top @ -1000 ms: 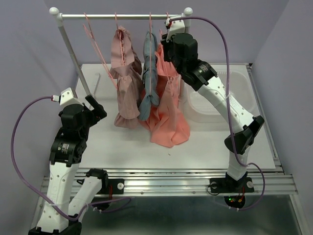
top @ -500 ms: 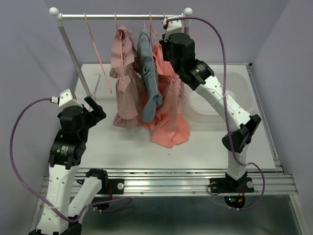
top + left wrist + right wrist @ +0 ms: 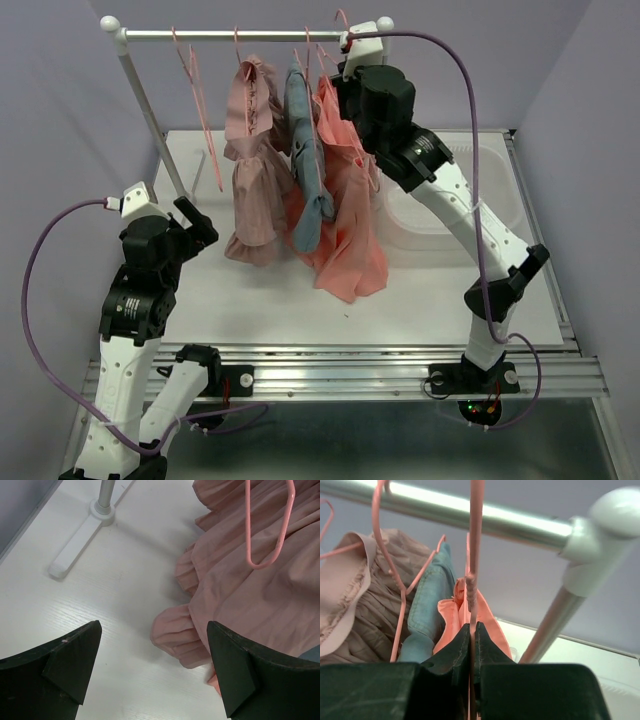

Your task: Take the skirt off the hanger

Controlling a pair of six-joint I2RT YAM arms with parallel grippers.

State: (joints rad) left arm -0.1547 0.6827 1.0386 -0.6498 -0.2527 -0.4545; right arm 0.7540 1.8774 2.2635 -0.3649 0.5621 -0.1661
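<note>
— Skirt (image 3: 250, 185), location?
— Hanging from hanger in right gripper, 12 o'clock, hem near bench (image 3: 420, 290).
— Grippers?
— Left gripper (image 3: 154, 630): spread wide, 8 o'clock. Right gripper (image 3: 471, 632): clamped on pink hanger (image 3: 475, 540), 1 o'clock, beside rail end.

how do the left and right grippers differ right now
The left gripper is open and empty, facing the table beside the hem of the dusty-pink garment; the right gripper is shut on a pink hanger. The left sits low, the right is high up by the rail. Both have black fingers.
</note>
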